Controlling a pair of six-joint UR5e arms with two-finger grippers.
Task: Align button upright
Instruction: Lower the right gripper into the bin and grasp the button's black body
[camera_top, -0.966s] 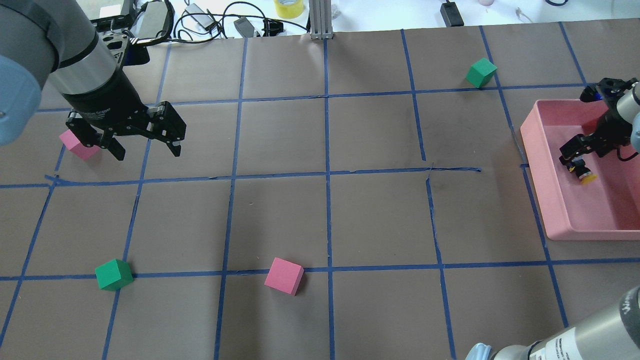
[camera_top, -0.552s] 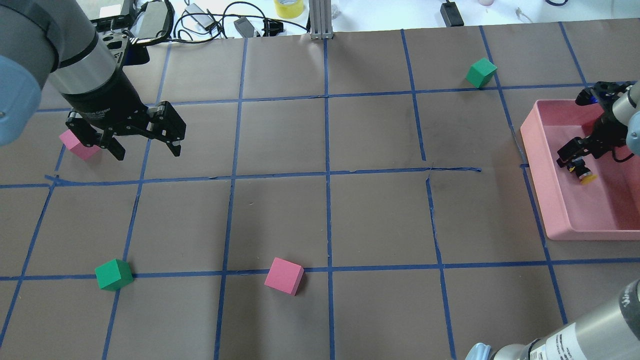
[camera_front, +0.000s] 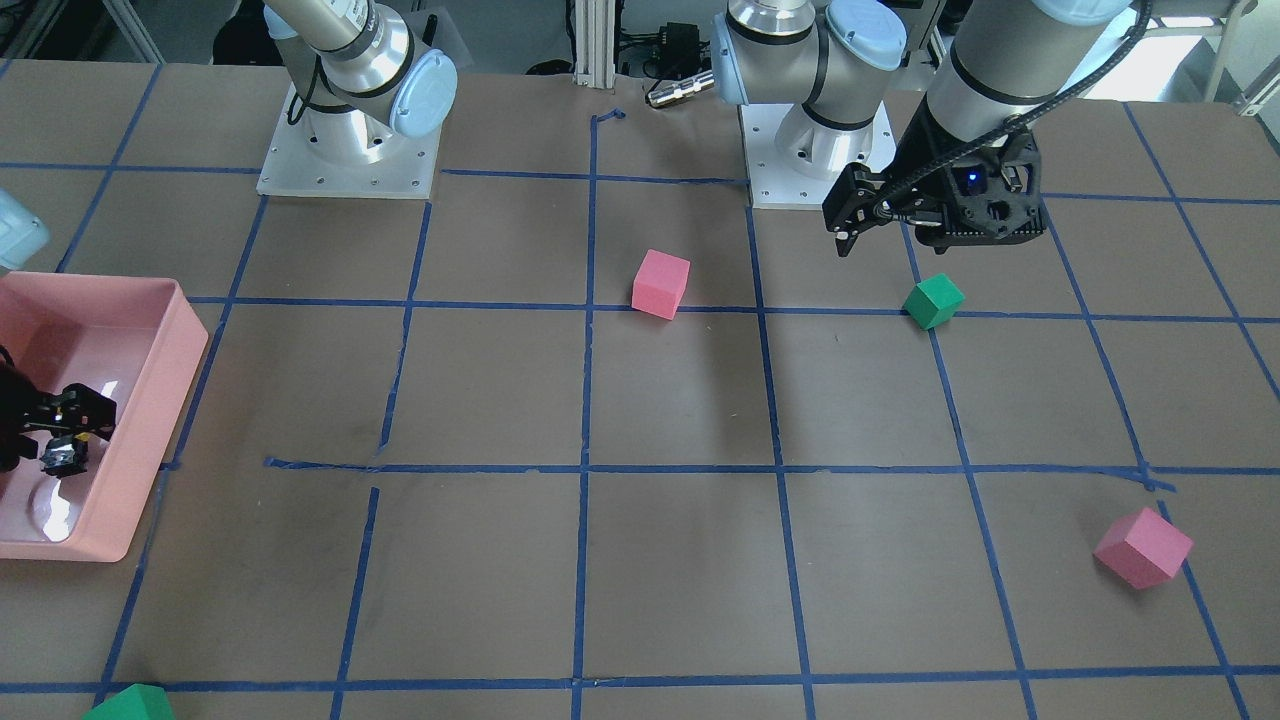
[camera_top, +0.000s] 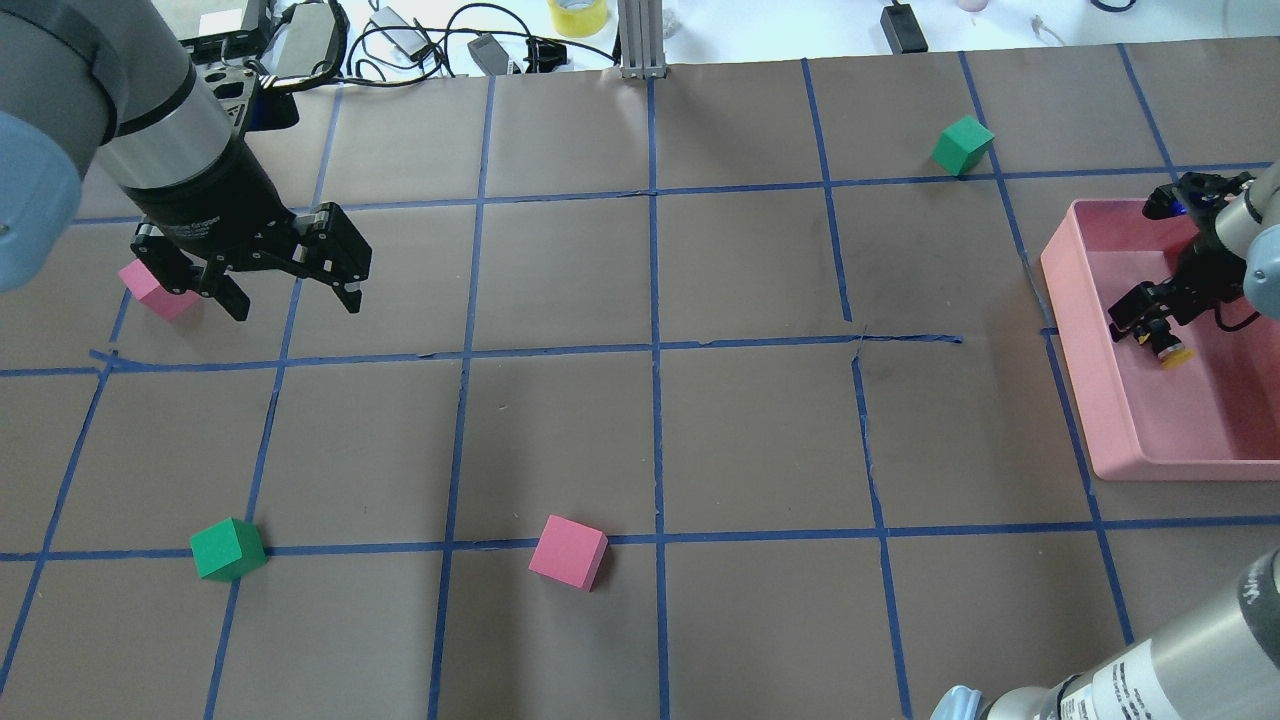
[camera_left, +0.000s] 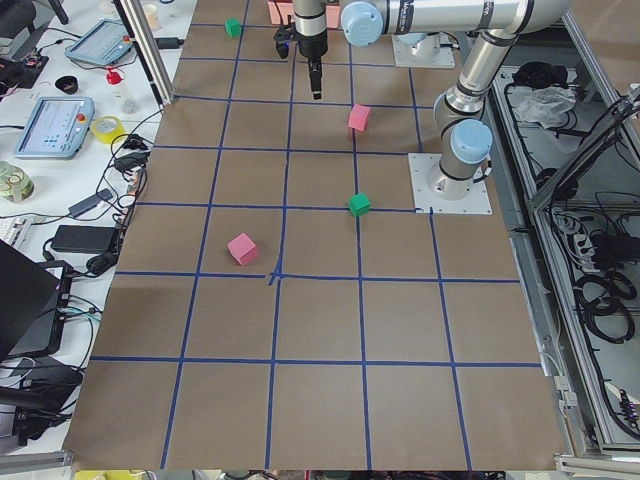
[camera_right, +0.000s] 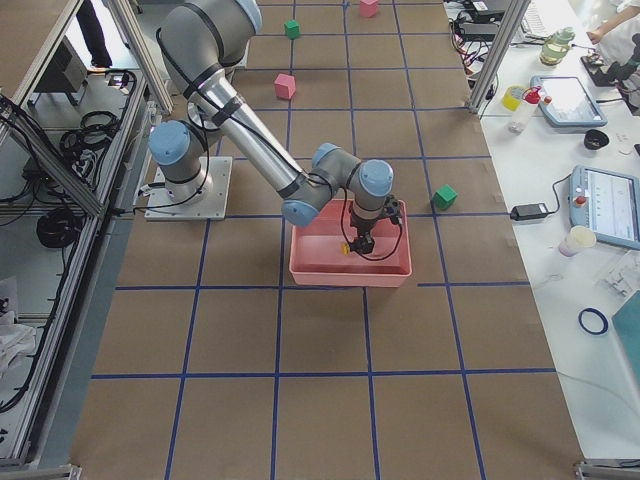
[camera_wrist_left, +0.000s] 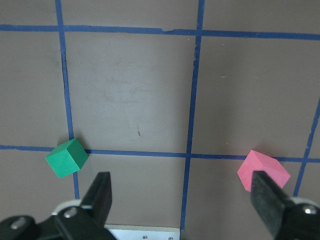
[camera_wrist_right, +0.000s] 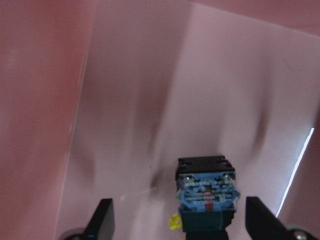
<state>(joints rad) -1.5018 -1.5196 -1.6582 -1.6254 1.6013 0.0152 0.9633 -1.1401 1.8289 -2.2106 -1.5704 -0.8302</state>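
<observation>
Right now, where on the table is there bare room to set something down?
The middle squares are bare, bordered by the left gripper, the far green cube, the pink tray and the near pink cube. Crowded: the tray, around the right gripper and button.

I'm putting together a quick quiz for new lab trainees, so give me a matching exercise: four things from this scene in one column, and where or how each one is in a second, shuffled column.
Things:
1. small yellow-capped push-button
2. pink rectangular plastic tray
3. left pincer
4. right pincer

States:
A. open, straddling the button
B. on the brown paper-covered table, robot's right side
C. resting on the tray floor
D. open, above the table near a pink foam cube

Pairs: 1-C, 2-B, 3-D, 4-A
</observation>
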